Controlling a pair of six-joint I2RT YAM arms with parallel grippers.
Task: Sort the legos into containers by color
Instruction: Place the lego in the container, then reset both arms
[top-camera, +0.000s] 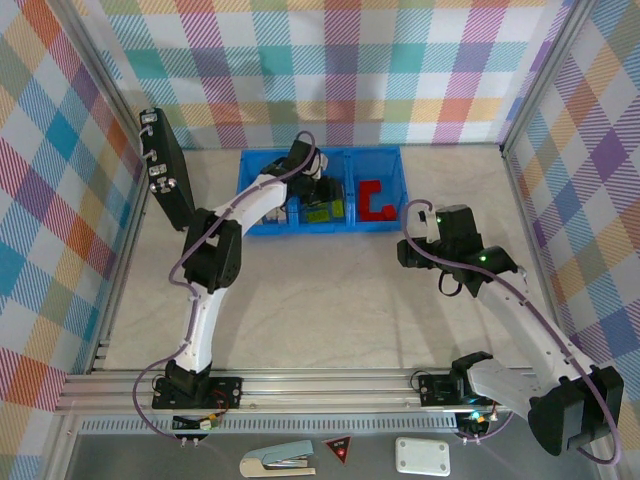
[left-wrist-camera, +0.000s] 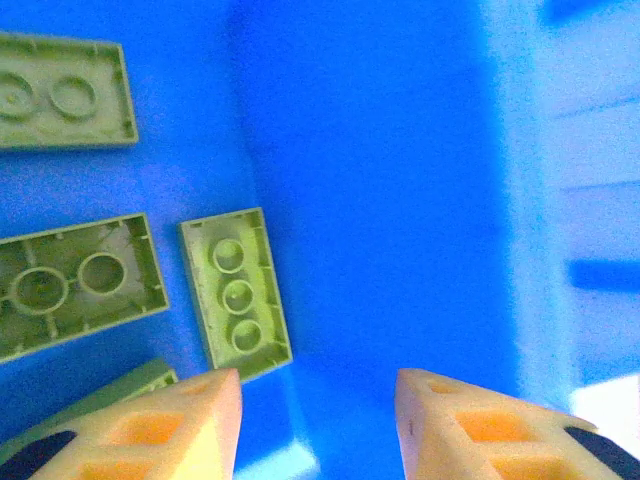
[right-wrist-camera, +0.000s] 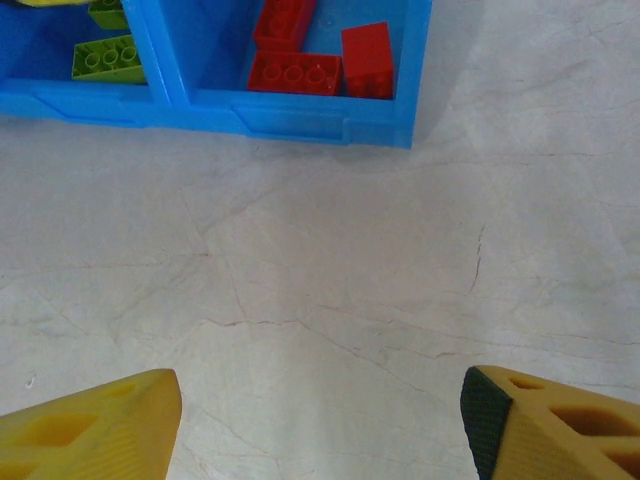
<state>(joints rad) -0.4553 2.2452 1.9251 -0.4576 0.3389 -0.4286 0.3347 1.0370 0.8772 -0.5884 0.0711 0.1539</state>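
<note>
As I am reading the left wrist feed, the left tool (left-wrist-camera: 320, 400) is hanging with its two fingers spread apart and nothing between them, low inside a compartment of the blue tray (left-wrist-camera: 400, 150). Lime green bricks (left-wrist-camera: 235, 292) are lying on that compartment's floor, hollow undersides facing up. The nearest one is sitting just beside the tool's left finger, and the floor under the gap itself is showing bare blue. From overhead I am seeing this arm reaching into the tray's middle compartment.

Over on the other side, the right tool (right-wrist-camera: 320, 400) is hovering with its fingers wide apart and empty above the pale veined surface (right-wrist-camera: 330, 260), near the tray's right-hand end but not touching it. Ahead of it, red bricks (right-wrist-camera: 310, 50) are lying together in the right compartment, apart from the green ones beyond the dividing wall.
</note>
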